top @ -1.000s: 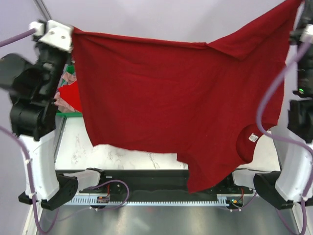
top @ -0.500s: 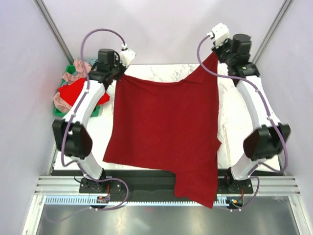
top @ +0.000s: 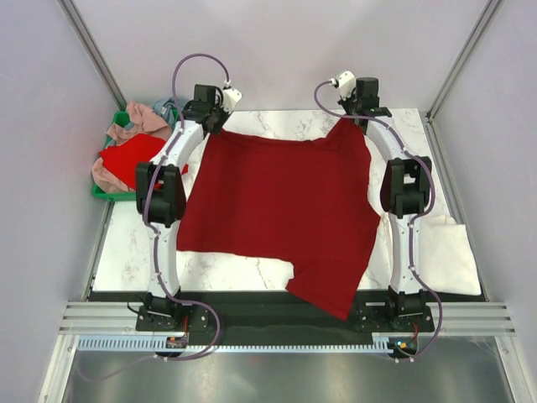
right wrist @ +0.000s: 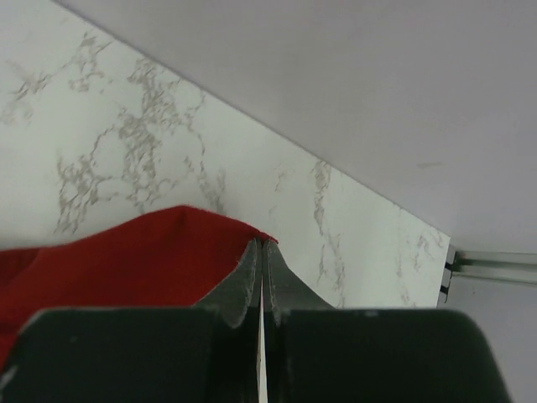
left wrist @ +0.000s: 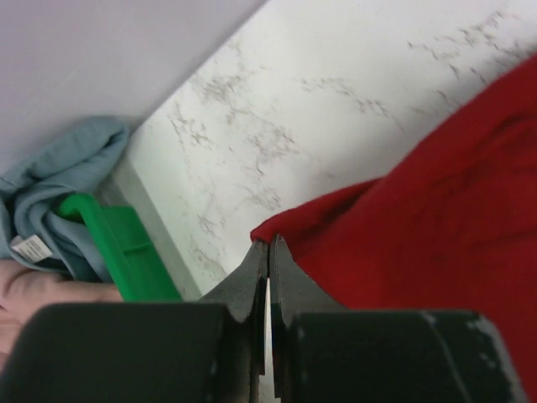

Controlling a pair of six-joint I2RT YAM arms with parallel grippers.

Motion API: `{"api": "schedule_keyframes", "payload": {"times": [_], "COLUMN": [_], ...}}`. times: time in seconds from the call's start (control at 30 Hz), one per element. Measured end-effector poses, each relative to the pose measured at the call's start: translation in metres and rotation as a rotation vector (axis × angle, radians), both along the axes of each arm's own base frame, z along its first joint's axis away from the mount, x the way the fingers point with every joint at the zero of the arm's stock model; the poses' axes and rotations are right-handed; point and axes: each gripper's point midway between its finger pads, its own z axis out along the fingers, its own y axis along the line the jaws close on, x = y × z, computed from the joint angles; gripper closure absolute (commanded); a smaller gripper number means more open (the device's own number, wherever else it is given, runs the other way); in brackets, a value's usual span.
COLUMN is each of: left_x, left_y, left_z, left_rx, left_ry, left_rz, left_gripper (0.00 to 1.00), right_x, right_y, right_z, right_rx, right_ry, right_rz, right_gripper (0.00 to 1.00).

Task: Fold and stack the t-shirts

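Observation:
A dark crimson t-shirt (top: 281,210) lies spread over the marble table, its lower right part hanging over the near edge. My left gripper (top: 211,124) is shut on its far left corner (left wrist: 277,227). My right gripper (top: 357,117) is shut on its far right corner (right wrist: 243,231). Both arms reach far back over the table. A bright red shirt (top: 126,155), a dusty pink shirt (top: 144,117) and a light blue shirt (left wrist: 59,180) lie in the green crate (top: 113,195) at the left. A folded cream-white shirt (top: 445,252) lies at the right.
The green crate's rim (left wrist: 126,252) is close to the left of my left gripper. The back wall stands just beyond both grippers. Metal frame posts (top: 92,50) rise at both back corners.
Both grippers have swung from high near the camera down and away to the table's far edge. The crimson shirt went from hanging stretched in the air to lying spread on the table.

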Motion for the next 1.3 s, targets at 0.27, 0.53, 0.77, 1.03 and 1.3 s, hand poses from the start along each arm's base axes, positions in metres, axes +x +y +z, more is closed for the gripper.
{"api": "schedule_keyframes", "payload": {"times": [0.27,0.53,0.77,1.03,1.3], "left_x": [0.037,0.047,0.053,0.055,0.052], "left_y": [0.006,0.016,0.038,0.051,0.049], "left_z": [0.015,0.024,0.028,0.03,0.023], "left_rx": [-0.011,-0.036,-0.06,-0.061,-0.053], "left_ry": [-0.086,-0.137,-0.164,-0.176,-0.152], "left_rz": [0.06,0.127,0.191,0.224,0.207], "left_gripper": [0.98,0.98,0.98,0.98,0.98], "right_x": [0.034,0.048,0.054,0.066,0.067], "right_y": [-0.005,0.001,0.026,0.05,0.05], "right_z": [0.042,0.05,0.038,0.002,-0.014], "right_rx": [0.014,0.035,0.033,0.039,0.015], "right_ry": [-0.182,-0.26,-0.279,-0.295,-0.276], "right_rz": [-0.057,-0.083,-0.055,-0.034,-0.037], "right_gripper": [1.0,1.0,1.0,1.0,1.0]}}
